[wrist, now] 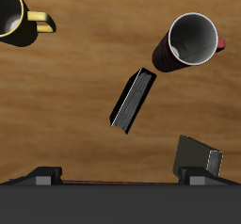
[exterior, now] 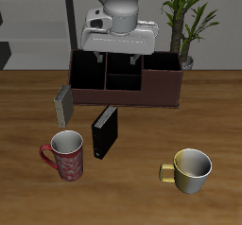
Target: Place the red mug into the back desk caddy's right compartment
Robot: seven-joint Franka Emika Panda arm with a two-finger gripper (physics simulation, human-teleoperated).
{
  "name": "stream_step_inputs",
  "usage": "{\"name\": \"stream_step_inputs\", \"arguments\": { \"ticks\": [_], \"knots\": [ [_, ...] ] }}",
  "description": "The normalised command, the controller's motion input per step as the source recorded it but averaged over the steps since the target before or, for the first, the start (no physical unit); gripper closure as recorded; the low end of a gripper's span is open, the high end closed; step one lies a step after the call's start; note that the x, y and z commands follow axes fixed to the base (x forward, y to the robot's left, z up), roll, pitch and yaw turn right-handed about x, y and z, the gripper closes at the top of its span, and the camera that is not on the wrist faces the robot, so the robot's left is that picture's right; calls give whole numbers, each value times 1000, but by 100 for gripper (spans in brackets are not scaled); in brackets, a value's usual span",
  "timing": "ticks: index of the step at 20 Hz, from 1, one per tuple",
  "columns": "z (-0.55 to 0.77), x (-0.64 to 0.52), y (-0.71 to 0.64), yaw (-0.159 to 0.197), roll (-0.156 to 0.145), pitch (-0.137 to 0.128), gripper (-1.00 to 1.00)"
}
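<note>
The speckled red mug with a loop handle (exterior: 66, 154) (wrist: 191, 41) stands upright near the table's front edge. A slim black upright book (exterior: 104, 132) (wrist: 133, 99) is just behind. Farther back, the two-finger gripper (exterior: 119, 60) hangs spread and empty above the long dark brown desk caddy (exterior: 159, 89).

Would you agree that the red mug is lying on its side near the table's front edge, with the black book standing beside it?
Not quite: the red mug stands upright, mouth up, as the exterior view shows. It is near the table's front edge, and the black book does stand beside it.
</note>
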Motion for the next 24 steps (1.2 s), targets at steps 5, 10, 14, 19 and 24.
{"name": "stream_step_inputs", "arguments": {
  "ticks": [5,10,14,19,24],
  "knots": [
    [231,206,-197,-4,16,-21,-100],
    [183,247,-264,35,27,-26,-100],
    [122,145,-165,8,50,-31,-100],
    [35,224,-275,26,-23,-28,-100],
    [-143,311,-183,53,0,1,-100]
  ]
}}
